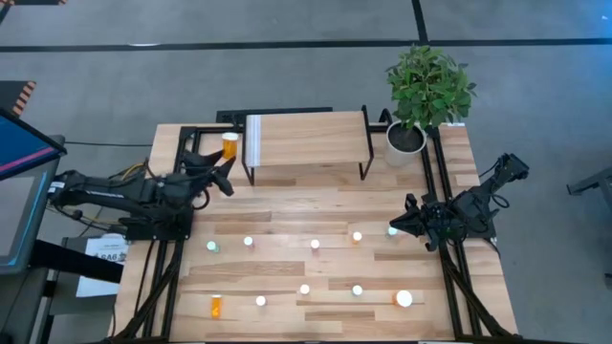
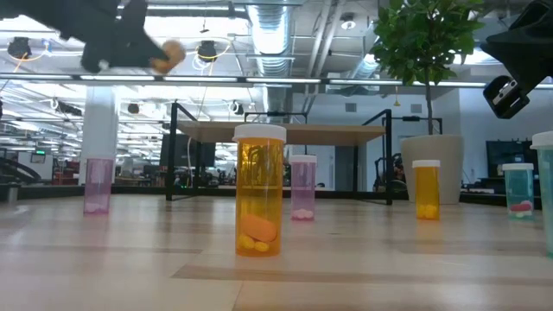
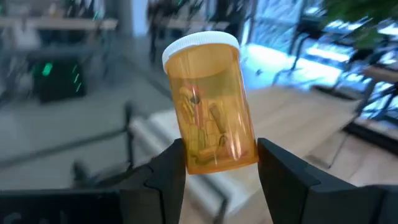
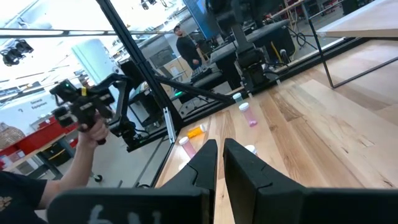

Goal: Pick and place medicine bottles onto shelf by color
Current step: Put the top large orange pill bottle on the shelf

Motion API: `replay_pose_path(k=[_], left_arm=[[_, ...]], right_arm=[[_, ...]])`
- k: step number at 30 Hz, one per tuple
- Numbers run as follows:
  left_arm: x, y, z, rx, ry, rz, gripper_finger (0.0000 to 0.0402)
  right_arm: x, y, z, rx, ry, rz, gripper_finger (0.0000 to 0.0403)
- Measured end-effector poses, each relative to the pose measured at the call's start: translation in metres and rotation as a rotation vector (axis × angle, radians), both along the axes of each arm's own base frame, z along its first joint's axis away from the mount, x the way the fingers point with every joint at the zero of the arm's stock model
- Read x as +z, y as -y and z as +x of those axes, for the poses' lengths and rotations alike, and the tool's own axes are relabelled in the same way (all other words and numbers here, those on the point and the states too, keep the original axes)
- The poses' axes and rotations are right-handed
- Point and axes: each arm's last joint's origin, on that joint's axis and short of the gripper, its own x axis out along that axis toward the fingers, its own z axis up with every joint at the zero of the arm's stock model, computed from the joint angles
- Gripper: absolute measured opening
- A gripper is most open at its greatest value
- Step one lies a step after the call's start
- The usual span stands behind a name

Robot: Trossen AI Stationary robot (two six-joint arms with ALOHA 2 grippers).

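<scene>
My left gripper [image 1: 226, 166] is shut on an orange medicine bottle [image 1: 230, 146] with a white cap, in the air by the shelf's left end. The shelf [image 1: 306, 139] is a light-wood platform on black legs at the table's far side, with a white strip [image 1: 253, 140] at its left end. Several more small bottles stand across the near half of the table, among them a green one [image 1: 212, 246] and an orange one [image 1: 357, 236]. Another orange bottle [image 1: 216, 306] is near the front left. My right gripper [image 1: 397, 227] waits shut at the table's right, touching nothing. My left gripper pinches the orange bottle's lower body, near its base [image 3: 214, 163], between its two fingers [image 3: 169, 174]. The fingers come roughly level from the table's left side. The bottle is lifted clear of table and shelf, its white cap [image 3: 199, 45] at the end away from the fingers.
A leafy plant in a white pot [image 1: 405, 140] stands at the shelf's right end. A larger white-capped bottle [image 1: 404, 298] stands near the front right. Black frame rails run along both table sides. A person's hand [image 4: 93, 134] with a hand-held controller shows beyond the table.
</scene>
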Motion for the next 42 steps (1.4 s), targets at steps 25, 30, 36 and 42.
replay_pose_path(k=[25, 30, 36, 42], left_arm=[[0.002, 0.022, 0.074, -0.326, 0.082, 0.235, 0.0159], [-0.002, 0.027, 0.077, -0.352, 0.082, 0.22, 0.0159], [-0.002, 0.03, 0.077, -0.369, 0.084, 0.221, 0.0159], [-0.002, 0.03, 0.077, -0.37, 0.083, 0.221, 0.0159]], right_arm=[[0.001, -0.002, -0.001, 0.086, -0.023, 0.141, 0.0053], [0.001, -0.002, -0.001, 0.089, -0.019, 0.146, 0.0053], [0.005, -0.001, -0.001, 0.058, 0.022, 0.139, 0.0053], [0.016, 0.001, -0.002, 0.04, 0.121, 0.205, 0.0053]])
